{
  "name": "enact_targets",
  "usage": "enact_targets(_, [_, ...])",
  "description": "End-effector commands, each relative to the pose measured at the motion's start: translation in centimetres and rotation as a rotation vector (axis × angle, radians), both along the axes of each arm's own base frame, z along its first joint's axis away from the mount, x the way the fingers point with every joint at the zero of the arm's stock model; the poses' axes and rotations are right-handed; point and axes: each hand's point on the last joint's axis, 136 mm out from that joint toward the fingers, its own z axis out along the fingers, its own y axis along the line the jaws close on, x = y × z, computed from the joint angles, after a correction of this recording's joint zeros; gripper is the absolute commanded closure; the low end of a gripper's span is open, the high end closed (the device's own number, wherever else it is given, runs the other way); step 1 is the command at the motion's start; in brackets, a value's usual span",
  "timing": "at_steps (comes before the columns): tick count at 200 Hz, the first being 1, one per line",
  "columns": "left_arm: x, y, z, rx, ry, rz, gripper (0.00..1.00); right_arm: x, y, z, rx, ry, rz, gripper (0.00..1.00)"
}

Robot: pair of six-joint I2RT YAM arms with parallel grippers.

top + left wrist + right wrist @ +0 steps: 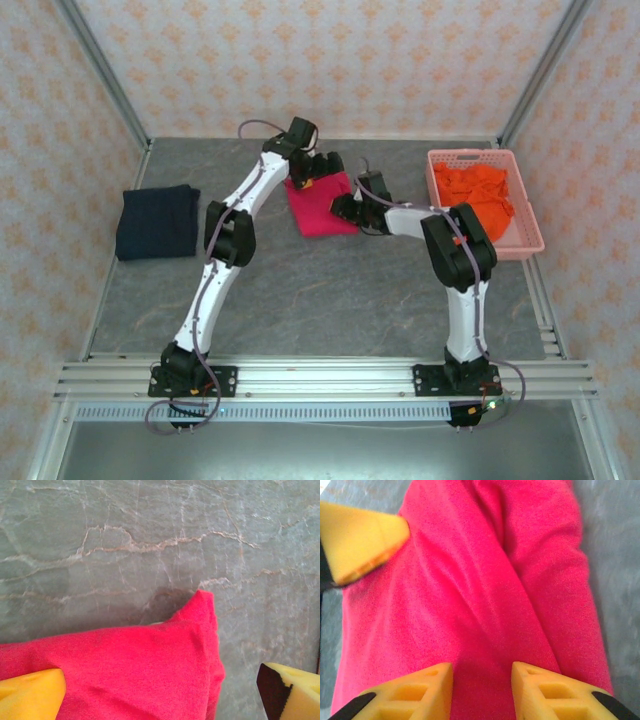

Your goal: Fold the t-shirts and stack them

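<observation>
The crimson-pink t-shirt (322,207) lies folded in the middle of the table. My left gripper (311,172) is at its far edge, open wide, with the shirt's corner (150,665) lying between the yellow fingers (31,695). My right gripper (352,207) is at the shirt's right edge, partly closed, fingertips (415,692) hovering over creased cloth (485,605), its midpoint (482,690) above the fabric. A left finger pad (362,537) shows in the right wrist view. The dark navy t-shirt (157,221) lies folded at the left. The orange t-shirt (480,193) sits crumpled in the basket.
The pale pink lattice basket (528,240) stands at the right edge of the grey marbled table (330,290). Patterned walls and metal posts close in the back and sides. A metal rail (320,378) runs along the near edge by the arm bases.
</observation>
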Motion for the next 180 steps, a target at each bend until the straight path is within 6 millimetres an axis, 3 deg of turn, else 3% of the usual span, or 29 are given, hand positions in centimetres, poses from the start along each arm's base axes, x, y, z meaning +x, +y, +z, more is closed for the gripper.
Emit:
enact_targets(1, [-1.6, 0.6, 9.9, -0.027, -0.137, -0.024, 0.00, -3.1, 1.1, 1.0, 0.034, 0.042, 0.039, 0.62])
enact_targets(24, [-3.7, 2.6, 14.2, 0.018, -0.240, -0.008, 0.00, -3.8, 1.0, 3.9, 0.065, -0.009, 0.034, 0.62])
enact_targets(51, [-6.5, 6.6, 14.9, 0.097, -0.269, 0.081, 0.00, -2.2, -2.1, 6.6, 0.031, -0.076, -0.072, 0.59])
enact_targets(68, [-8.3, 8.5, 12.2, 0.147, -0.230, 0.099, 0.00, -0.7, -3.8, 6.6, 0.066, -0.061, -0.123, 0.49])
enact_targets(72, [-8.9, 8.8, 12.9, 0.149, -0.245, 0.100, 0.00, -0.4, -4.1, 6.5, 0.072, -0.055, -0.133, 0.46])
enact_targets(83, [-9.7, 9.3, 11.1, 0.171, -0.219, 0.088, 0.00, 0.3, -4.5, 6.5, 0.075, -0.046, -0.149, 0.37])
enact_targets(109, [-10.4, 9.7, 6.1, 0.218, -0.126, 0.059, 0.01, 1.2, -4.5, 5.2, 0.060, 0.005, -0.158, 0.32])
enact_targets(120, [-10.3, 9.5, 3.5, 0.224, -0.078, 0.047, 0.05, 1.3, -4.1, 4.6, 0.073, 0.027, -0.153, 0.32])
enact_targets(138, [-10.1, 8.3, 1.1, 0.187, -0.029, 0.028, 0.15, 1.4, -4.0, 4.1, 0.067, 0.027, -0.149, 0.35])
enact_targets(164, [-9.2, 7.7, -0.7, 0.177, -0.008, 0.033, 0.16, 2.1, -3.5, 4.5, 0.024, 0.015, -0.086, 0.46])
enact_targets(180, [-8.8, 7.7, -1.3, 0.185, -0.001, 0.037, 0.24, 2.6, -3.1, 4.2, -0.022, 0.024, -0.053, 0.54])
